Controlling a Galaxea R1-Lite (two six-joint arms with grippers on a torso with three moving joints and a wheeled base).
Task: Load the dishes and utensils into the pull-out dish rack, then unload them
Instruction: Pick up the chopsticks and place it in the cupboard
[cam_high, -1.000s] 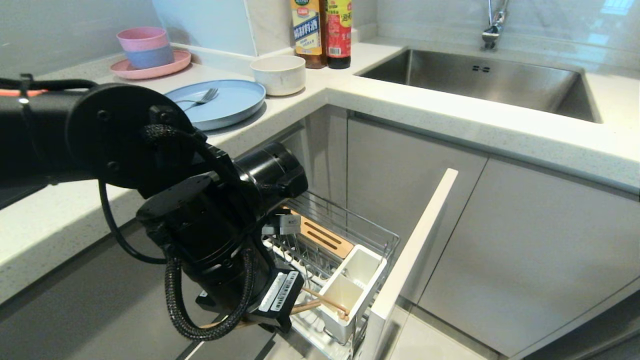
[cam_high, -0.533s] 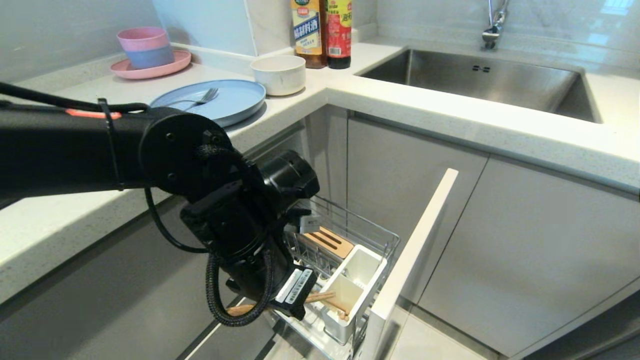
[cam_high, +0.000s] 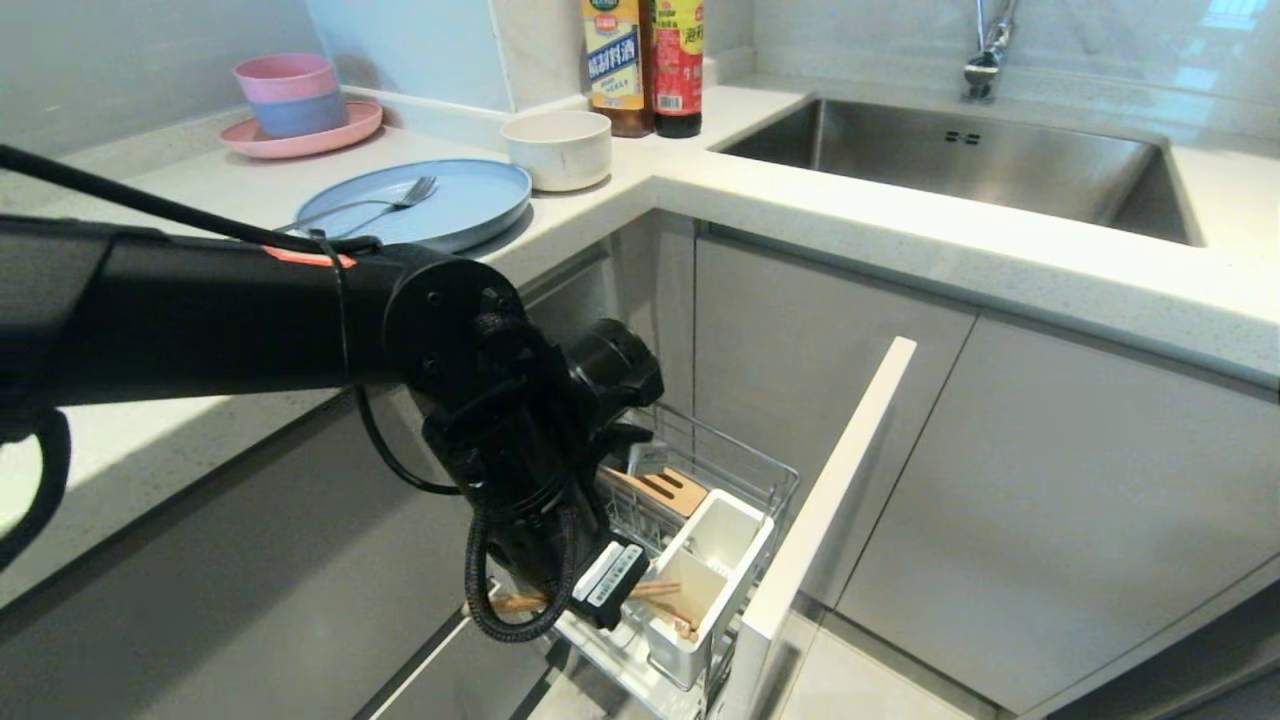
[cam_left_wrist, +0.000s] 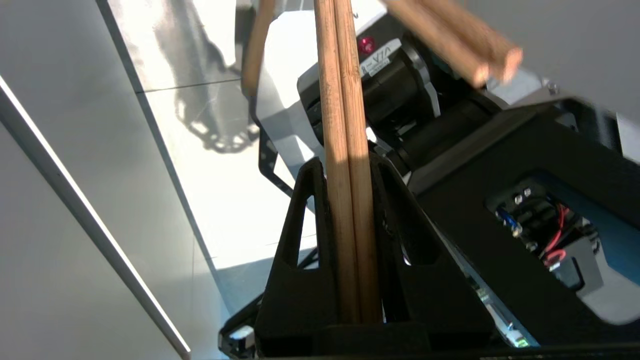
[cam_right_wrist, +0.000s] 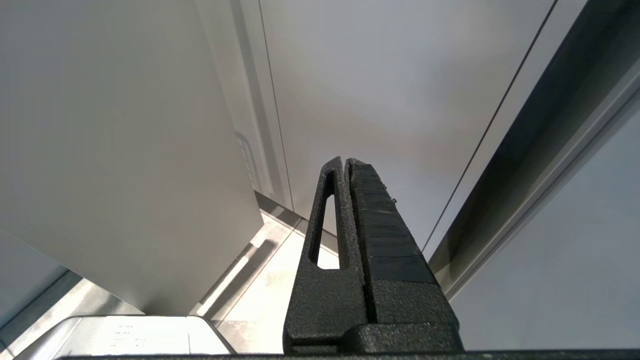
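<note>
The left end effector (cam_left_wrist: 350, 200) is squeezing the chopsticks (cam_left_wrist: 345, 150) right beside the white cup (cam_high: 715, 560) in the pull-out dish rack (cam_high: 700, 480), while the blue plate (cam_high: 470, 200), fork (cam_high: 395, 200) and bowl (cam_high: 557, 150) wait far behind on the tabletop (cam_high: 900, 240).

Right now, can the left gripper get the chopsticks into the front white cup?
Probably yes. The left gripper is shut on the chopsticks, low beside the pull-out dish rack. Their tips already reach the open top of the front white cup, and nothing shows between them and it.
</note>
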